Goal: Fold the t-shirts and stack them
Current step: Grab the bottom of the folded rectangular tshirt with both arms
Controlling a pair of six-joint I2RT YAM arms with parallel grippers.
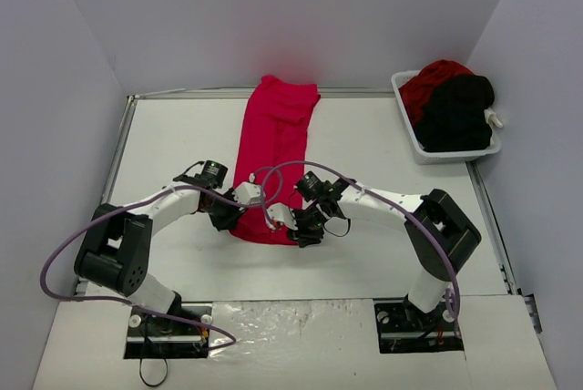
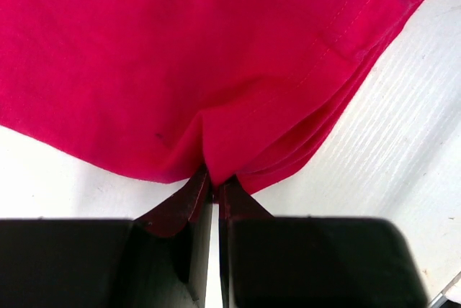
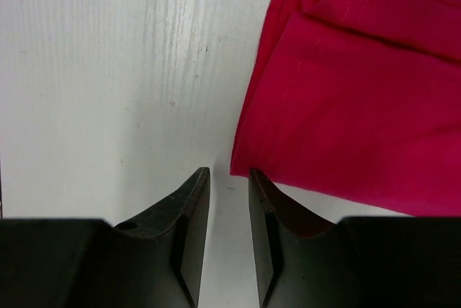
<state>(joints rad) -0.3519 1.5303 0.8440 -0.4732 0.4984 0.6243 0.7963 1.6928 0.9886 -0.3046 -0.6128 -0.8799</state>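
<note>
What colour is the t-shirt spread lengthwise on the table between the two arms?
The t-shirt is bright red, shown best in the left wrist view.

The red t-shirt (image 1: 273, 135) is matt cloth, the table (image 1: 383, 180) grainy white.

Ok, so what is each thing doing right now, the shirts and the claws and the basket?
Red t-shirt on the table: folded into a long strip, lying flat.
Left claw: shut, pinching that shirt's near edge.
Right claw: slightly open, empty, beside the shirt's corner.
White basket: holding two shirts.
Black t-shirt: crumpled, unfolded, in the basket.
Other red t-shirt: crumpled, partly under the black one.
</note>
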